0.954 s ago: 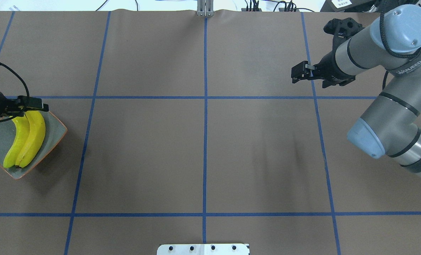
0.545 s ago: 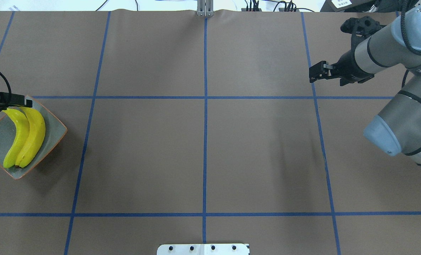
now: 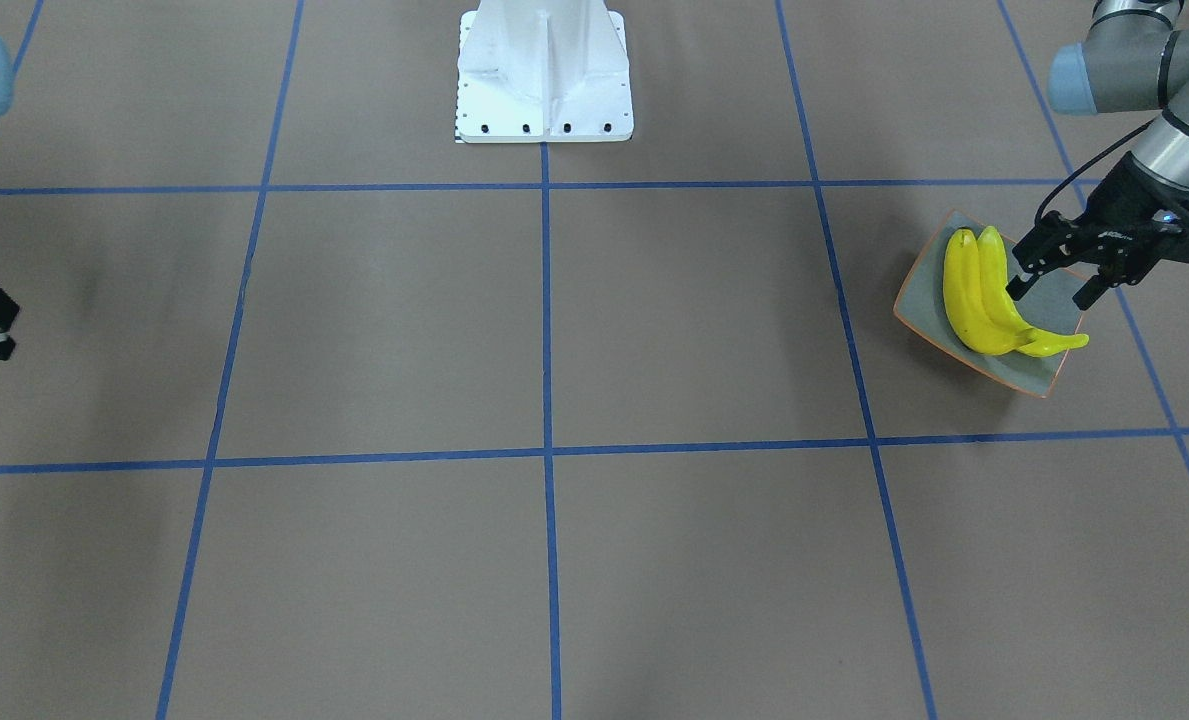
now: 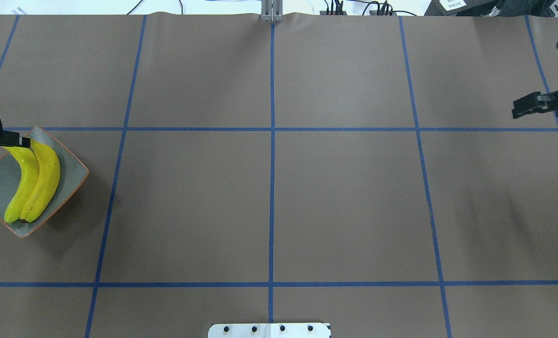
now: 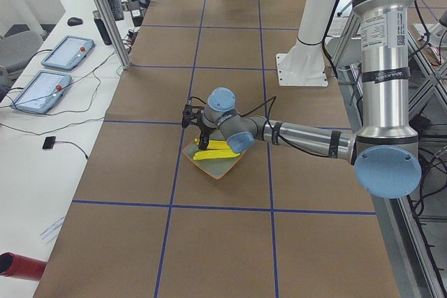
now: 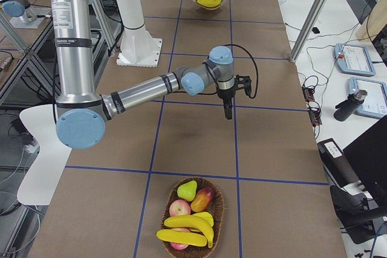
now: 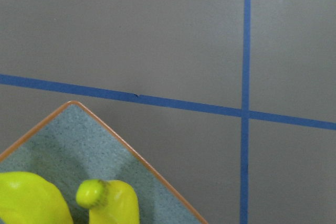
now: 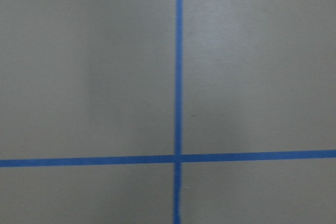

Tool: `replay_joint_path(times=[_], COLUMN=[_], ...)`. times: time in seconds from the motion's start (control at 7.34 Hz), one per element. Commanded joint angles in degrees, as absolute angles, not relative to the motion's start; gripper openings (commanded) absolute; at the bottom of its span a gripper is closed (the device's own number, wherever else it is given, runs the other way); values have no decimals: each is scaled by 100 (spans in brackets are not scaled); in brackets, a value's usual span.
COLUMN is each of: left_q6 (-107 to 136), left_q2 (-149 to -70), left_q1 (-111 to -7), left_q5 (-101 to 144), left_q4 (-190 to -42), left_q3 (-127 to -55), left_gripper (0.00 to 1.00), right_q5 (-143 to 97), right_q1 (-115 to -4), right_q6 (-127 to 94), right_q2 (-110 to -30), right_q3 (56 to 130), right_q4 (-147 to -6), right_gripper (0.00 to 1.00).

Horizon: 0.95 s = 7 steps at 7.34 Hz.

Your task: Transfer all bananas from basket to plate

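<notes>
Two yellow bananas [image 4: 34, 183] lie side by side on the grey-green plate [image 4: 70, 171] with an orange rim at the table's left end; they also show in the front view [image 3: 974, 295]. My left gripper [image 3: 1054, 290] hovers open and empty over the plate's edge by the banana stems. The left wrist view shows the plate corner [image 7: 79, 140] and banana tips [image 7: 105, 200]. Two more bananas [image 6: 187, 229] lie in the wicker basket [image 6: 214, 200] at the right end. My right gripper [image 4: 523, 107] is open, empty and above bare table.
The basket also holds apples [image 6: 179, 208] and a pear [image 6: 188, 190]. The white robot base [image 3: 544, 70] stands at the table's middle edge. Blue tape lines cross the brown table. The basket is outside the overhead view.
My right arm has swung far to the right, toward the table's right edge. My left gripper has drawn back to the left off the banana stems. The bananas on the plate have not moved.
</notes>
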<state>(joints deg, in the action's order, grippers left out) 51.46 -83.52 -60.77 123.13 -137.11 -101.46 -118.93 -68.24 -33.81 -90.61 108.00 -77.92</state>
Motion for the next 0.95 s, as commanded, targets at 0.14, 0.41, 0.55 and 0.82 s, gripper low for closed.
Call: replay_joint_path(times=[0.14,0.41,0.55,0.82], left_q6=[5177,5212,5212,5212], left_q2=[-8367,-8385,-8385,-8385], left_q1=[-6064,-6064,-6064,-6064], left_q5=[12287,12270,12261,12252], left_q4=[-13720,-13720,-13720,-13720], left_q3=[-10143,-10142,-10143,-10134], left_gripper=[100,100,100,100], right_q5=[-11918,-12127,-12425,-13067], right_q1=[-8064,-8952,-9356,-10104], right_q6=[-1685,-770,-391,716], right_q2=[-9922,-9871,-9827,-9712], right_q3=[10400,9532,8988,8107], right_q4=[-7805,-7822,-7805,-7805], right_gripper=[100,100,100,100])
